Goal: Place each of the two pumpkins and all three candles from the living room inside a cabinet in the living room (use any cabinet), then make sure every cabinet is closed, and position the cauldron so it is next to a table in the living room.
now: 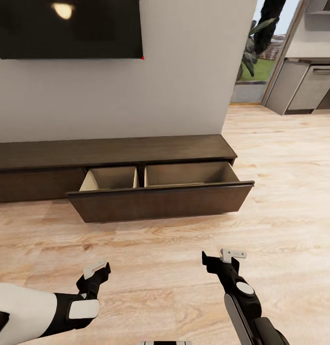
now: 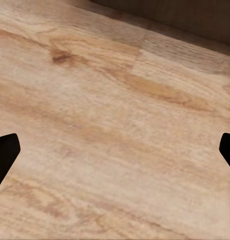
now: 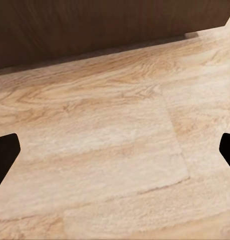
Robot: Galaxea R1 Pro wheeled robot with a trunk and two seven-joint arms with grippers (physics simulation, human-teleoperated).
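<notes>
Both tools [image 1: 95, 273] [image 1: 225, 258] spread, cabinet [image 1: 160, 191] ahead, drawer open.

Home living room, wall television [image 1: 66, 28], media cabinet [image 1: 112, 153], wood floor [image 1: 289, 191]

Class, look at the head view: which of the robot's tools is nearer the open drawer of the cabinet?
Right. The right tool sits just before the open drawer, under its right half. The left tool is lower in view, farther back, near the drawer's left end.

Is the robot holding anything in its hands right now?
No. The left gripper and right gripper are both open, with only bare floor between their fingers.
</notes>
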